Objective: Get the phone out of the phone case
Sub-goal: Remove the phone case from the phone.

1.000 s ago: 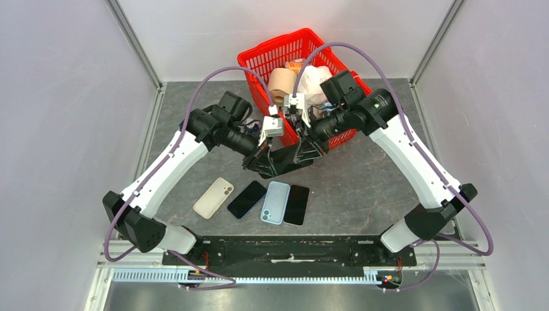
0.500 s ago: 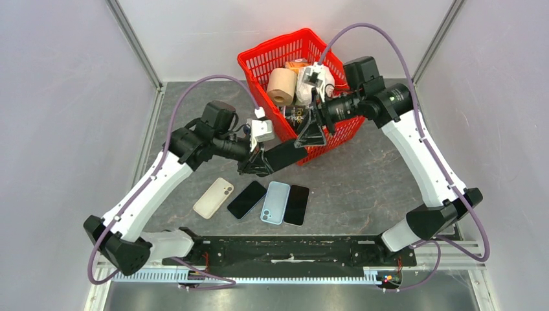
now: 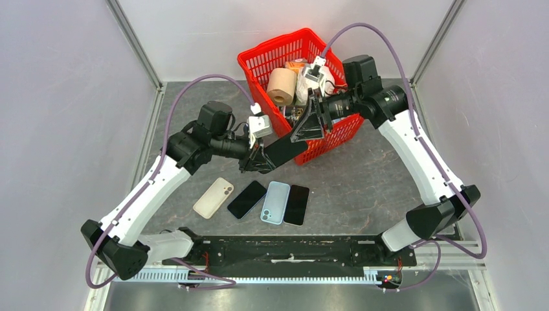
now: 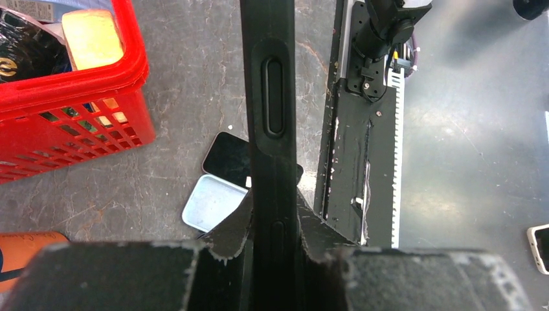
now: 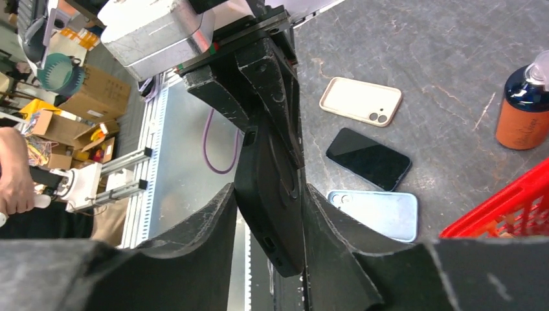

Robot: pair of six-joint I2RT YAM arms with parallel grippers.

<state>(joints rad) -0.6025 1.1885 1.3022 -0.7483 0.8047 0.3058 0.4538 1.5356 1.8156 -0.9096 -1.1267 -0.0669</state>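
Grey stone-patterned table [image 3: 362,188], carrying all items. 1 red plastic basket [image 3: 272,55] at the table's far edge, holding 1 toilet roll [image 3: 281,84], 1 pale crumpled bag [image 3: 302,92] and darker packets too hidden to name. 1 black phone case [image 3: 285,150], held in the air in front of the basket, edge-on to the left wrist camera with its side-button covers showing; the phone inside cannot be made out. Left gripper [image 3: 256,162] clamped on the case's near end. Right gripper [image 3: 307,129] straddles the far end, 1 finger on each face; whether it presses cannot be told. Row of 4 flat on the table below: 1 cream empty case [image 3: 213,197], 1 black phone [image 3: 246,199], 1 light-blue empty case [image 3: 276,202], 1 black phone [image 3: 297,205], the last 3 touching. 1 orange-labelled bottle [image 5: 523,107] upright beside the basket.
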